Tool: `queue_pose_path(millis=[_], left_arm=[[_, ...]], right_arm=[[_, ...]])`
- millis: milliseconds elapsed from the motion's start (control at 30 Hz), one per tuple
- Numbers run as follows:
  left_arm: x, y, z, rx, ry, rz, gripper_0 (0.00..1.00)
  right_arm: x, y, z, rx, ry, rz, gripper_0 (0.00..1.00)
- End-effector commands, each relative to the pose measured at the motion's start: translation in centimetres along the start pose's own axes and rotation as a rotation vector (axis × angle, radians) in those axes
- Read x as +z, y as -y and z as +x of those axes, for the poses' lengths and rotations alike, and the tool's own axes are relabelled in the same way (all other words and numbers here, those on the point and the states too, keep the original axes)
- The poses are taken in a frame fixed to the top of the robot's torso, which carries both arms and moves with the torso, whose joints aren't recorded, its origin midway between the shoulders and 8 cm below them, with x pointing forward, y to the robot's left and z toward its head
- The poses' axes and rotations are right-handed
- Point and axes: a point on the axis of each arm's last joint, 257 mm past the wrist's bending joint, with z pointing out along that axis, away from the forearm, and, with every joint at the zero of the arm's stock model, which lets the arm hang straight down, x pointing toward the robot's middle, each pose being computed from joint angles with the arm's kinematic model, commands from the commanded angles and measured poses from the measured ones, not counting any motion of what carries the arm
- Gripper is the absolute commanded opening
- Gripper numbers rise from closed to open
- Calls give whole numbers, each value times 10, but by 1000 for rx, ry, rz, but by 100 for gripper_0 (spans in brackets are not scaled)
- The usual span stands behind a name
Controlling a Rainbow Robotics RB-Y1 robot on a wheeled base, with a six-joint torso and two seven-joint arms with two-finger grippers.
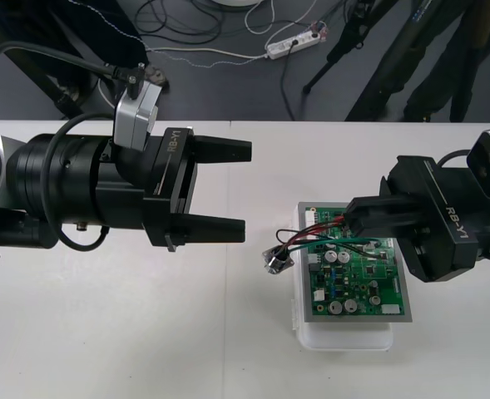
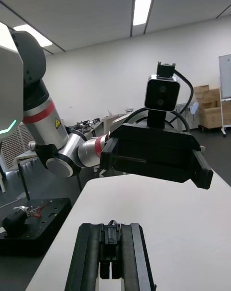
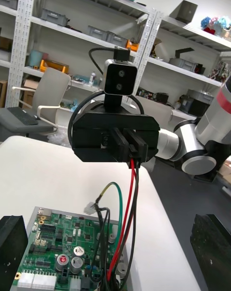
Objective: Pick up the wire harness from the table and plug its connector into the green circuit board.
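Wire harness point(image 1: 311, 236): held in the air above the board, gripped at one end by the right pincer point(image 1: 353, 218). That pincer comes in from the right and is clenched on the wires. In the right wrist view a small black part sits b/w its fingers point(image 2: 137, 257), prob. the plug, though I can't confirm.

From the grip, the red and black wires droop down and leftward across the green circuit board point(image 1: 369, 287). They end in the round metal socket point(image 1: 275, 260), which hangs just off the board's left edge. It is near or touching the worktop point(image 1: 103, 332); can't tell which. The plug is not seen seated in the board. The board rests on a white base point(image 1: 344, 339).

The left pincer point(image 1: 245, 189) hovers well apart to the left. It is released, fingers wide, aimed toward the right pincer, holding nothing.

Handling, as a judgement: the harness is v. light and floppy. The thin wires bend freely and won't push the plug home, so the hold should be on the plug body or right behind it, not mid-wire. The socket end is prob. the heaviest bit and may swing or tug. The plug and its mate on the board look small and fragile, so press straight w/ gentle force. Loose wires could snag on the capacitors point(image 1: 334, 259).
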Motion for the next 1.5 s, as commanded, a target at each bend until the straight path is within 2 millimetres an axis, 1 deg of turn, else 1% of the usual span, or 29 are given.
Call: queue_pose_path(millis=[33,233,400,567,667,900,1133,1367,1500], left_arm=[[14,6,-15,115,-7,26,100],[20,9,-15,138,-5,42,100],[26,13,-17,165,-13,66,100],[35,14,-9,198,-48,78,100],[37,14,-7,206,-56,83,100],[40,14,-5,203,-60,84,100],[42,9,-7,170,-33,74,100],[46,1,-5,116,10,72,100],[49,2,-7,111,26,75,100]], right_arm=[[5,5,-14,-38,3,47,0],[11,17,-9,-59,-25,97,0],[13,27,0,-82,-61,138,0],[17,32,1,-96,-52,157,0],[19,32,0,-99,-42,157,0],[21,21,-5,-78,-13,136,0],[23,15,-6,-93,-6,112,0],[24,14,-6,-119,-8,111,0],[26,15,-9,-135,8,117,0]])
